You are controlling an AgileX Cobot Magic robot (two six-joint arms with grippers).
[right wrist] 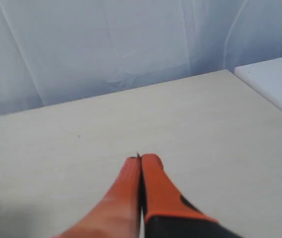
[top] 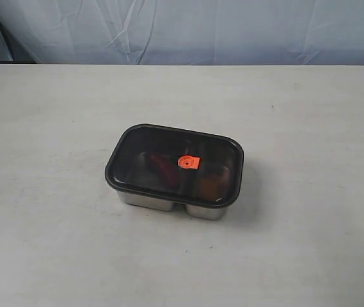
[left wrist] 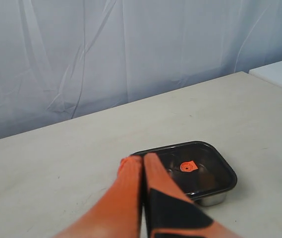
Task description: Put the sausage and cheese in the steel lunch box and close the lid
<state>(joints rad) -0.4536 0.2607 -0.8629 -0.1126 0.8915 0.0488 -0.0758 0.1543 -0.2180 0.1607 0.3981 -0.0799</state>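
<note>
The steel lunch box (top: 169, 204) stands mid-table with the dark translucent lid (top: 150, 144) seated on it, its orange valve (top: 187, 162) at the centre. Through the lid the red sausage (top: 162, 167) shows dimly in the left compartment and the cheese (top: 211, 182) as an orange-brown shape in the right one. In the left wrist view the lid (left wrist: 210, 157) and box (left wrist: 214, 200) lie just beyond my left gripper (left wrist: 141, 159), whose orange fingers are pressed together, holding nothing. My right gripper (right wrist: 141, 159) is shut and empty above bare table. Neither arm shows in the exterior view.
A pale tabletop (top: 54, 128) stretches all round the box. A wrinkled blue-white backdrop (top: 233, 32) hangs behind the far edge. A second, whiter surface (right wrist: 274, 79) adjoins the table at one side in the wrist views.
</note>
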